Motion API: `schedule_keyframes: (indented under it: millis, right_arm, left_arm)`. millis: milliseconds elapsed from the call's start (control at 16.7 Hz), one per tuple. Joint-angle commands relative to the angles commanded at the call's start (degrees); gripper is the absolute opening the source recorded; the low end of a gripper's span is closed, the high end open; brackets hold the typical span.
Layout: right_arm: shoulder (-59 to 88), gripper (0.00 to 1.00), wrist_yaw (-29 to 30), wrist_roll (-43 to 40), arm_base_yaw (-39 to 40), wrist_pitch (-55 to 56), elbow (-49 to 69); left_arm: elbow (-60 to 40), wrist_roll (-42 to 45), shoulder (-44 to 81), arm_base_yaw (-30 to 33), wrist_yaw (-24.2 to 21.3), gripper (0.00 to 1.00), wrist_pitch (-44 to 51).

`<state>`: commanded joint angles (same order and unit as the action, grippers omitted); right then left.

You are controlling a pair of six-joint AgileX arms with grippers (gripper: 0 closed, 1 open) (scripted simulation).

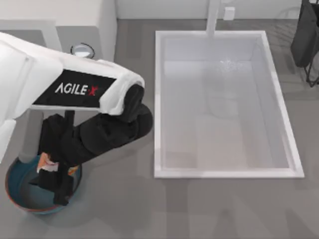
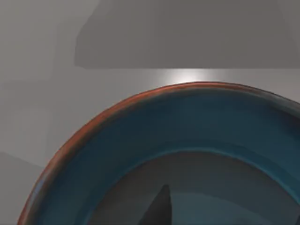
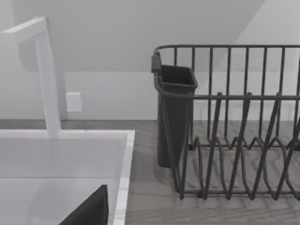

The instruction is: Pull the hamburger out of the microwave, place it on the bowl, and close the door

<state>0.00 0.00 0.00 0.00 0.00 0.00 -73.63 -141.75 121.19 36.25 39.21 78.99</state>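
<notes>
The blue-teal bowl [image 1: 12, 191] with a reddish rim sits at the table's front left; its rim and glaze show close up in the left wrist view [image 2: 140, 140]. My left gripper [image 1: 56, 174] hangs over the bowl's far side, shut on the hamburger [image 1: 46, 160], whose orange edges peek out on both sides of the black hand. One dark fingertip [image 2: 159, 211] shows above the bowl's floor. The white-grey microwave [image 1: 84, 27] stands at the back left, one knob [image 1: 82, 50] visible. My arm hides the door. My right gripper [image 3: 89, 211] is parked by the sink.
A large white sink [image 1: 158, 99] with a faucet [image 1: 214, 17] takes up the middle and right of the table. A dark wire dish rack [image 3: 234, 140] with a cutlery cup [image 3: 176, 112] stands at the back right. Bare grey counter lies along the front edge.
</notes>
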Motion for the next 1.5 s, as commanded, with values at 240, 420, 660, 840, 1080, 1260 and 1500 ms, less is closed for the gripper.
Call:
schedule_keyframes:
  millis: [240, 420, 660, 840, 1080, 1260, 1500]
  right_arm:
    - [0.00, 1.00, 0.00, 0.00, 0.00, 0.00, 0.00]
    - [0.00, 1.00, 0.00, 0.00, 0.00, 0.00, 0.00]
    - [0.00, 1.00, 0.00, 0.00, 0.00, 0.00, 0.00]
    - [0.00, 1.00, 0.00, 0.00, 0.00, 0.00, 0.00]
    - [0.00, 1.00, 0.00, 0.00, 0.00, 0.00, 0.00]
    - [0.00, 1.00, 0.00, 0.00, 0.00, 0.00, 0.00]
    - [0.00, 1.00, 0.00, 0.00, 0.00, 0.00, 0.00]
  left_arm:
    - [-0.11, -0.99, 0.43, 0.19, 0.17, 0.00, 1.00]
    - [-0.30, -0.83, 0.14, -0.12, 0.20, 0.00, 0.73]
    - [0.26, -0.32, -0.18, -0.57, 0.68, 0.00, -0.27]
    - [1.20, 0.45, -0.60, -1.26, 1.44, 0.00, -1.76]
    - [2.99, 1.74, -1.05, -2.41, 2.60, 0.00, -4.39]
    - [4.55, 2.70, -0.92, -3.23, 3.20, 0.00, -6.62]
    - [6.62, 3.53, 0.41, -3.97, 3.16, 0.00, -9.51]
